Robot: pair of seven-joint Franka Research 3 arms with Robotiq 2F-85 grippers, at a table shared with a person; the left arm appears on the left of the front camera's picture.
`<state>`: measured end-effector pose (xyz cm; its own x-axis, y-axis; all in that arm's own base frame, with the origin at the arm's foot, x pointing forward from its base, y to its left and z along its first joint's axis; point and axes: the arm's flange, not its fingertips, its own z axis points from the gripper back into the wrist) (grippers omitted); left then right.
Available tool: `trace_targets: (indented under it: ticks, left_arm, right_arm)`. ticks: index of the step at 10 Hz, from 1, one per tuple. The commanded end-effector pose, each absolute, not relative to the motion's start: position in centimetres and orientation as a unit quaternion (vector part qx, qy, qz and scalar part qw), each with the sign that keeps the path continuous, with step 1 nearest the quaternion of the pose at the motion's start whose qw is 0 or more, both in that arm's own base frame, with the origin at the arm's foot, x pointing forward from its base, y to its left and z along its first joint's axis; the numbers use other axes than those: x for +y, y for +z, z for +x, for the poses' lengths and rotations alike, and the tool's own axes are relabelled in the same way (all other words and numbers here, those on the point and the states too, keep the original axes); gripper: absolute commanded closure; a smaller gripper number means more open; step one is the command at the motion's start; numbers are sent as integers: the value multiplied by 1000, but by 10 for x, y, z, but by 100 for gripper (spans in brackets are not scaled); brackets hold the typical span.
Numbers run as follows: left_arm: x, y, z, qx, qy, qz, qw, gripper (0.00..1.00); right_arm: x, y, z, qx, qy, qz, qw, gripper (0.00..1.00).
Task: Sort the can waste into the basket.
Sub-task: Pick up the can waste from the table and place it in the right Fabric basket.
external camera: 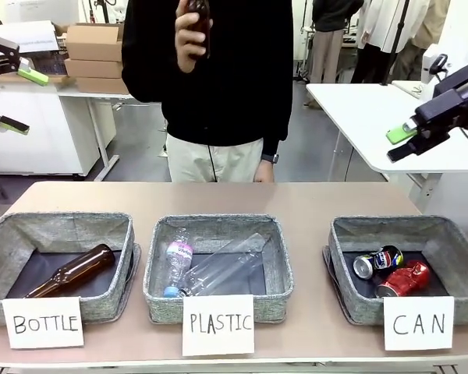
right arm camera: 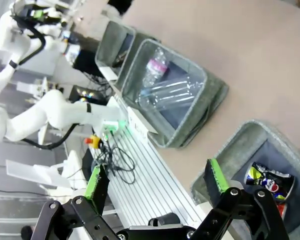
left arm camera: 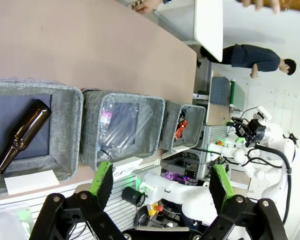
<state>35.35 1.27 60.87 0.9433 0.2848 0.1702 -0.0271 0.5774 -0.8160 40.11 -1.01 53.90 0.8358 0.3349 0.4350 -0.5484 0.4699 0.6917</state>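
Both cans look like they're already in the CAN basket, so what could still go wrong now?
The person holds up a brown bottle; if handed over, it might be misjudged and land in the CAN basket. Both open grippers, left and right, hang raised at the table's sides, so a reaching hand could meet them.

You're seeing both cans (external camera: pixel 390 269) lying in right basket (external camera: pixel 345 234); plastic bottles (external camera: pixel 210 269) sitting in middle basket (external camera: pixel 160 269), glass bottle (external camera: pixel 72 270) lying in left basket (external camera: pixel 8 234).

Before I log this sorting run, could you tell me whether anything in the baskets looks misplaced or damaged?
Nothing is misplaced. The red can, its sides crushed, lies beside the dark blue can in the CAN basket; the brown bottle and clear plastic bottles lie in their own baskets.
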Motion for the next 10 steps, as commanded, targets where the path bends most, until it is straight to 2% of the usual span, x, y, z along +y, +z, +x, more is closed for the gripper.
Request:
trace_targets:
  ticks: [1, 10]
  left_arm:
    - [14, 610, 352, -140, 90, -448, 878, 0]
    - [14, 610, 352, -140, 90, -448, 878, 0]
  right_arm:
    - [-11, 537, 399, -120, 261, 444, 849, 0]
    - [-11, 537, 399, -120, 261, 444, 849, 0]
